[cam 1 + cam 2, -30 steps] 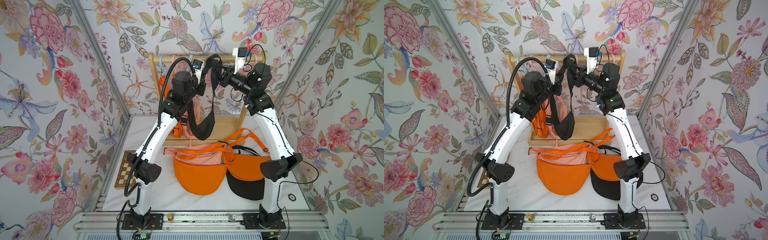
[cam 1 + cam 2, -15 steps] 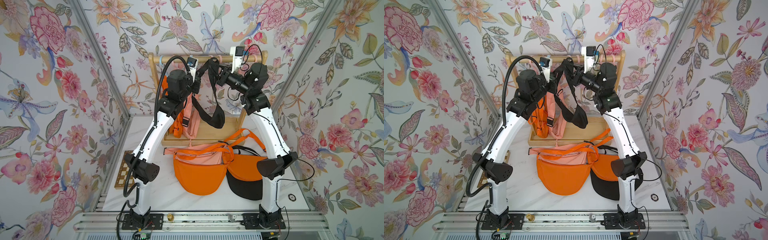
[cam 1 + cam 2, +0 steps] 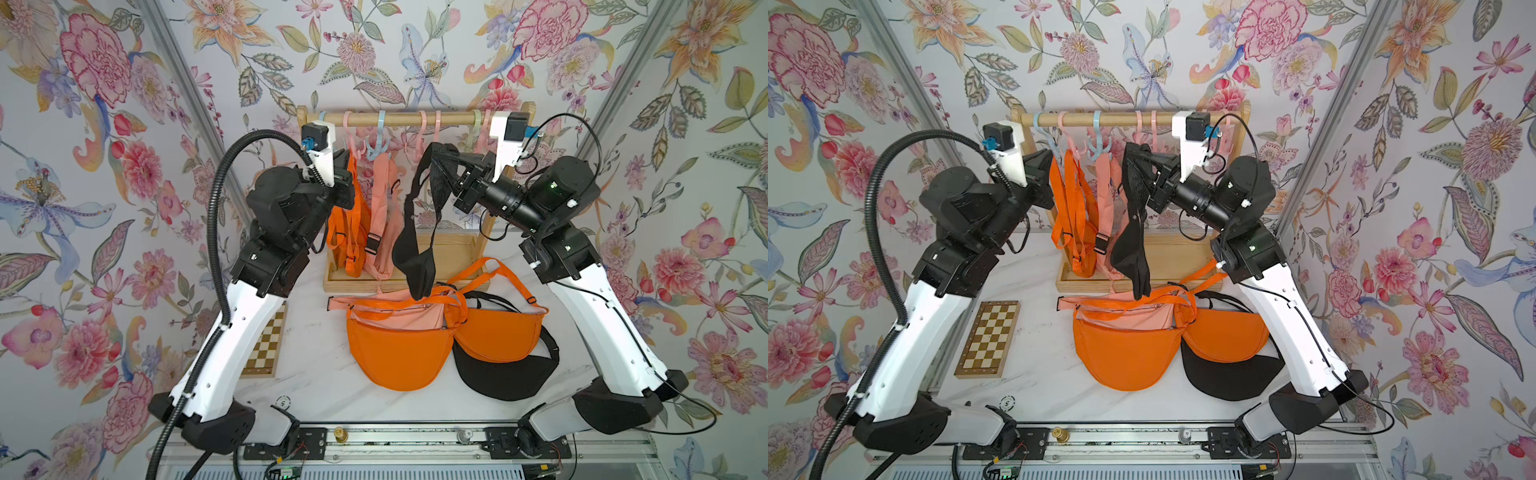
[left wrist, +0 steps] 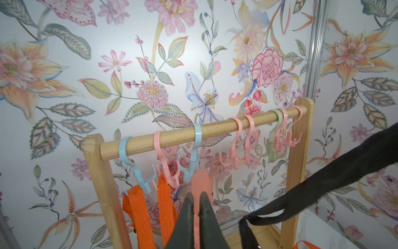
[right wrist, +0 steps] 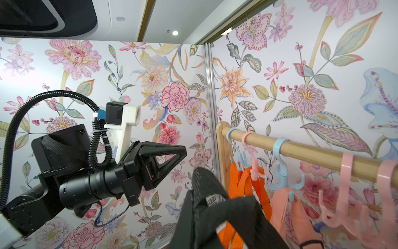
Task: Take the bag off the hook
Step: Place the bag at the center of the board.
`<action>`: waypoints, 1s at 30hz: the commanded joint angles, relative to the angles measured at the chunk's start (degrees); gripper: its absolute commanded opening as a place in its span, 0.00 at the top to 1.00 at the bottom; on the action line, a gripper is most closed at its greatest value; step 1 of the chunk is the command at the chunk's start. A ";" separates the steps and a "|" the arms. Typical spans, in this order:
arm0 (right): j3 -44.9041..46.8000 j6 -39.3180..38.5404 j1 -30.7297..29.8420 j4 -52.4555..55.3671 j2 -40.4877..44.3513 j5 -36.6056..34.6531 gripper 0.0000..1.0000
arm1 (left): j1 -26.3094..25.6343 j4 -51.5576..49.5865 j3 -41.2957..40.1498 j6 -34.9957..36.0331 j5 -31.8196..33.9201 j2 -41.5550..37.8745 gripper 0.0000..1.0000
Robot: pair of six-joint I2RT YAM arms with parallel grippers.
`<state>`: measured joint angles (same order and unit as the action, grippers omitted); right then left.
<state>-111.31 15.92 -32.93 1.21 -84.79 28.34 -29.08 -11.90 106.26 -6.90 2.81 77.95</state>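
The black bag [image 3: 415, 257] [image 3: 1129, 253] hangs free in front of the wooden rod, clear of every hook. My right gripper [image 3: 436, 153] [image 3: 1134, 154] [image 5: 195, 194] is shut on its strap just below the empty pink hooks [image 3: 430, 124]. The bag's strap [image 4: 323, 185] crosses the left wrist view. My left gripper [image 3: 347, 160] [image 3: 1045, 160] [image 4: 195, 195] [image 5: 183, 151] is shut on nothing, in the air beside the hanging orange straps at the rack's left end. The peach strap shows behind its fingers.
An orange bag [image 3: 349, 232] and a peach bag [image 3: 380, 232] hang from hooks on the rod [image 3: 407, 118]. Orange [image 3: 399, 357], peach and black [image 3: 507, 378] bags lie on the table before the rack's base [image 3: 453, 249]. A chessboard [image 3: 266, 345] lies left.
My left gripper has let go of the black strap, shut, and drawn away to the left. The black bag now hangs from my right gripper alone, lower and straighter.
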 commanded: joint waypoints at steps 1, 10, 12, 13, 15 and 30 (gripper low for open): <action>4.49 -2.68 -3.17 -0.08 2.38 -3.33 1.00 | 0.18 0.53 -5.62 -2.36 3.74 -5.59 0.89; 7.86 -5.43 -18.34 5.36 4.39 -5.60 1.00 | 0.21 -3.19 -14.97 -4.24 9.31 -19.66 0.89; 5.44 -6.87 -22.33 7.31 2.68 -5.61 1.00 | 0.16 -3.90 -16.43 -4.62 10.25 -21.39 0.79; 4.31 -7.38 -23.79 8.29 1.77 -6.29 1.00 | 0.12 -4.21 -17.00 -4.77 10.64 -22.04 0.67; 2.19 -8.18 -26.17 9.66 -0.19 -6.51 1.00 | 0.16 -4.94 -18.34 -4.71 12.05 -23.51 0.29; -16.38 4.00 -20.25 9.46 -21.30 5.77 1.00 | 0.19 -9.32 -23.79 -3.35 26.35 -30.22 0.00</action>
<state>-125.93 14.28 -55.83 11.18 -102.43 30.76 -29.08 -19.68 83.37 -11.11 25.04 48.23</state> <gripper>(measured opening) 0.047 0.996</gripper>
